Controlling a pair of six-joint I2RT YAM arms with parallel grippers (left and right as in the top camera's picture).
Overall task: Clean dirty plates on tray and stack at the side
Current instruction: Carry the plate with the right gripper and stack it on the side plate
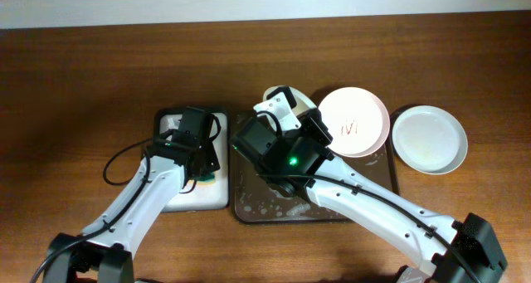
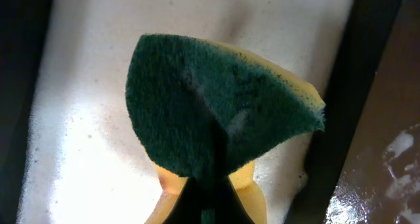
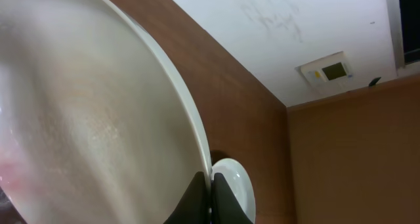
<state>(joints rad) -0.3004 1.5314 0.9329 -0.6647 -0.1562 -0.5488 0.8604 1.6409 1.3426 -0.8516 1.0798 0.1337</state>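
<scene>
My right gripper (image 1: 286, 115) is shut on the rim of the white plate (image 1: 272, 93) and holds it tilted on edge above the far part of the dark brown tray (image 1: 253, 202), which is wet with suds. In the right wrist view the plate (image 3: 98, 119) fills the left side, with the jaws (image 3: 211, 188) pinching its edge. The pale pink plate (image 1: 355, 121) with red scribble lies at the tray's far right corner. The pale green plate (image 1: 429, 139) lies on the table to the right and shows behind the jaws (image 3: 235, 184). My left gripper (image 2: 213, 191) is shut on the green-and-yellow sponge (image 2: 216, 106).
The left gripper (image 1: 203, 154) hovers over the small white-lined tray (image 1: 217, 198), left of the brown tray; its foamy floor (image 2: 98, 119) shows under the sponge. The brown tray's wet edge (image 2: 387, 184) shows at the right. The wooden table (image 1: 83, 84) surrounds them.
</scene>
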